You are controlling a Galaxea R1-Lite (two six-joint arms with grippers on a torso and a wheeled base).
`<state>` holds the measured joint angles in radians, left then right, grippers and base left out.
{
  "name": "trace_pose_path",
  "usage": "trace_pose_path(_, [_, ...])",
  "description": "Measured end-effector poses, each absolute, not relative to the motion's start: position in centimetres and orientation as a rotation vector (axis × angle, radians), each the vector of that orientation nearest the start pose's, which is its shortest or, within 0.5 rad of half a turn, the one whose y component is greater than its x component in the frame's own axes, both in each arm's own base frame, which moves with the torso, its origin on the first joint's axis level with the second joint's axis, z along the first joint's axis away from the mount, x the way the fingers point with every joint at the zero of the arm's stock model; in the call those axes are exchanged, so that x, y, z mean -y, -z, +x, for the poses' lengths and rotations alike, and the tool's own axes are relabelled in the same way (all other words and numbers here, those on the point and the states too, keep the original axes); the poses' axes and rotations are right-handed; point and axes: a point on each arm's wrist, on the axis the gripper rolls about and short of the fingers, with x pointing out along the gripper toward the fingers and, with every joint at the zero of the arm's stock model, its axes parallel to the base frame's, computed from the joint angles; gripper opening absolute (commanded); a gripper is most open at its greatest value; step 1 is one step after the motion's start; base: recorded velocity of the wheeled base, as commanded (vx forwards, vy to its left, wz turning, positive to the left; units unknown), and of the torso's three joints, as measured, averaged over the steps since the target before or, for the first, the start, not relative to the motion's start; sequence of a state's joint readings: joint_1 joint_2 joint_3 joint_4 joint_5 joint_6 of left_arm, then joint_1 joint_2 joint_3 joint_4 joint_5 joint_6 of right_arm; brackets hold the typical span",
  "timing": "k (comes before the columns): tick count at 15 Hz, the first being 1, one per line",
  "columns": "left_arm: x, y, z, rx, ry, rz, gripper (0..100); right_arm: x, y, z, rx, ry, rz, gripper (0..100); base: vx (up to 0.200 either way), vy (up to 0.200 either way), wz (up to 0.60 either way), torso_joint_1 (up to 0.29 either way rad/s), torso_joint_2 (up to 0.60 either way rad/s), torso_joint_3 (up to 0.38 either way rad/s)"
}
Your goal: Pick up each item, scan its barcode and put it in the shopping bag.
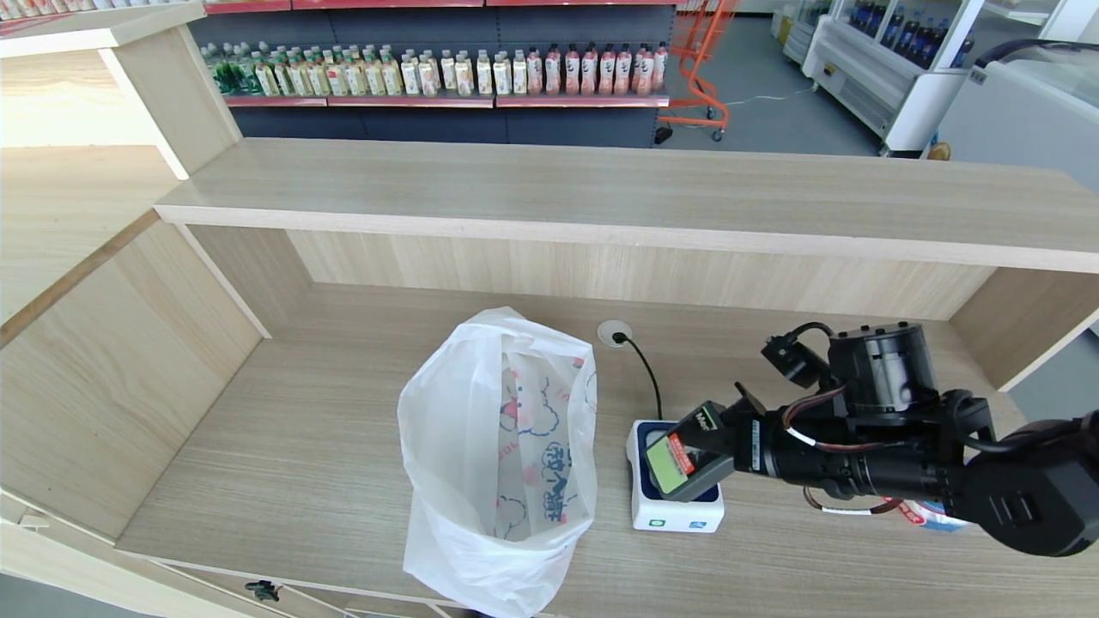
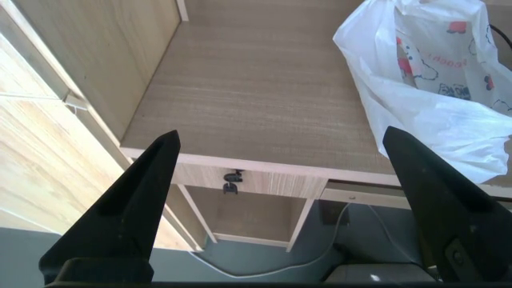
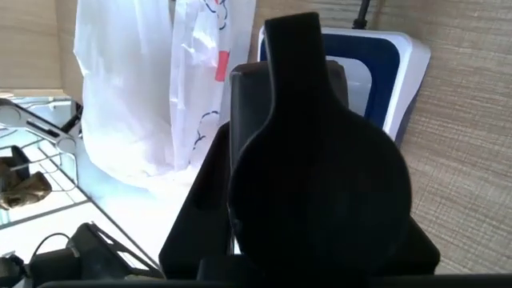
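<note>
R jaws grip pack (image 1: pixel 670 461) over scanner (image 1: pixel 678 513); wrist view: L jaws apart.

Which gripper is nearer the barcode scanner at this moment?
Right. The right gripper holds a small dark item directly over the scanner; the left gripper hangs open off the counter's front edge, on the shopping bag's other side.

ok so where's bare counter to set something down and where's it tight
Widest free patch: the counter between the left side wall and the shopping bag. Also a strip behind the scanner up to the back wall, crossed by the scanner cable. Crowded: the narrow gap between bag and scanner, where the right gripper holds a dark box over it.
</note>
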<state>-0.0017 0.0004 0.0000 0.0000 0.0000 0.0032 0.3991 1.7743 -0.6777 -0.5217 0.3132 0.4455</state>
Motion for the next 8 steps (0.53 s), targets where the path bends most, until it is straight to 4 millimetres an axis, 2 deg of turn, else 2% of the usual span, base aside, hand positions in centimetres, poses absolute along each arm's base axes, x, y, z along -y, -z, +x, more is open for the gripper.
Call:
trace_pose_path(2, [0.0, -7.5, -2.3, 0.0, 0.002, 0.003, 100, -12.1, -12.2, 26.9, -0.714, -0.55, 0.412, 0, 0.0, 0.0, 0.0, 0.0, 0.0, 0.0])
trace_pose_path(5, [0.0, -7.5, -2.3, 0.0, 0.002, 0.003, 100, -12.4, -16.1, 27.2, -0.585, -0.591, 0.556, 0, 0.0, 0.0, 0.0, 0.0, 0.0, 0.0])
trace_pose_path(8, [0.0, -7.5, -2.3, 0.0, 0.002, 0.003, 100, -10.9, -18.3, 26.5, -0.461, -0.618, 0.346, 0, 0.0, 0.0, 0.0, 0.0, 0.0, 0.0])
